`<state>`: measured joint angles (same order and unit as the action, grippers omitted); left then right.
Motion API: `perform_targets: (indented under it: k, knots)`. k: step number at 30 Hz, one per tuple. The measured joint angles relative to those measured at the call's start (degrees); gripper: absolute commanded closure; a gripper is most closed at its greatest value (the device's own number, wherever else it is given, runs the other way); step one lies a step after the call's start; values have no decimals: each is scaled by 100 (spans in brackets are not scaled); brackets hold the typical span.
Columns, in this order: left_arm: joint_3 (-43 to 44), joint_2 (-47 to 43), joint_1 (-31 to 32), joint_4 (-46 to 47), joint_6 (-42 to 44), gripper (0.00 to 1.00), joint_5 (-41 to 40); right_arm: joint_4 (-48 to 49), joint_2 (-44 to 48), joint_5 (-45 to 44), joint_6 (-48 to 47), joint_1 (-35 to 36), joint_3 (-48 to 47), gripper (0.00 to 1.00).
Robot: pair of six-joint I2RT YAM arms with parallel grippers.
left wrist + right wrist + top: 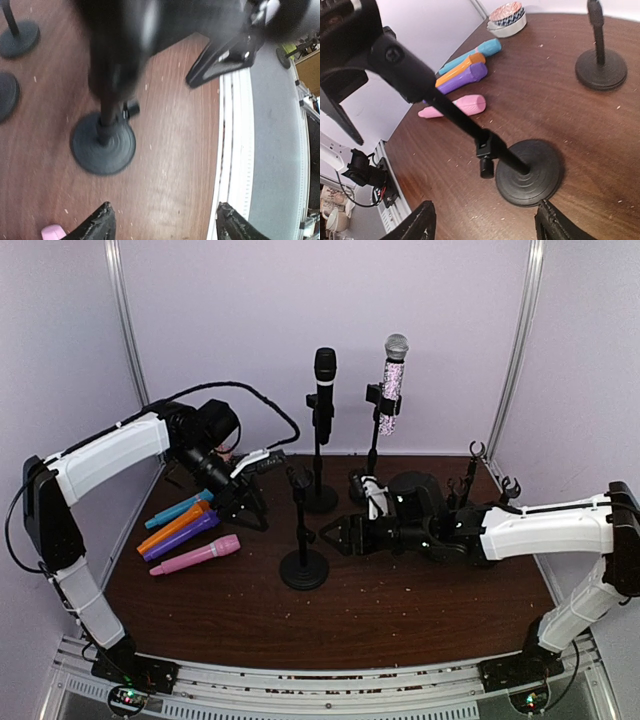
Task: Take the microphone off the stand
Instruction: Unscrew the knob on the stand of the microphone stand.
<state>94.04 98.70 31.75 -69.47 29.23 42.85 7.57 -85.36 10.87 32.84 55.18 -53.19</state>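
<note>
A black microphone (325, 368) and a glittery microphone with a silver head (392, 380) stand upright in clips on two stands at the back. An empty black stand (302, 530) stands in front of them; its round base also shows in the left wrist view (103, 143) and in the right wrist view (530, 172). My left gripper (252, 508) is raised, left of the empty stand, open and empty (165, 226). My right gripper (338, 535) is just right of that stand, open and empty (485, 225).
Teal (180, 508), orange (172, 527), purple (182, 537) and pink (196, 555) microphones lie on the table at the left. A patterned bowl (507, 17) sits behind them. More empty stands (472, 468) are at the back right. The table's near edge has a white rail (230, 150).
</note>
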Motion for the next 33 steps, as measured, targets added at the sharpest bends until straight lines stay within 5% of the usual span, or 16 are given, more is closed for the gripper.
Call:
perform_targets:
  k: [7, 17, 28, 33]
  knots:
    - [-264, -90, -352, -116, 87, 39, -190, 94, -92, 236, 155, -4, -7, 33]
    - [885, -4, -415, 11, -299, 47, 157, 61, -841, 579, 321, -37, -553, 51]
    - [997, 662, -181, 192, -599, 50, 387, -564, -1023, -284, -621, 280, -968, 68]
    - [1202, 761, -109, 208, -658, 50, 420, -610, -1178, -522, -807, 358, -1088, 84]
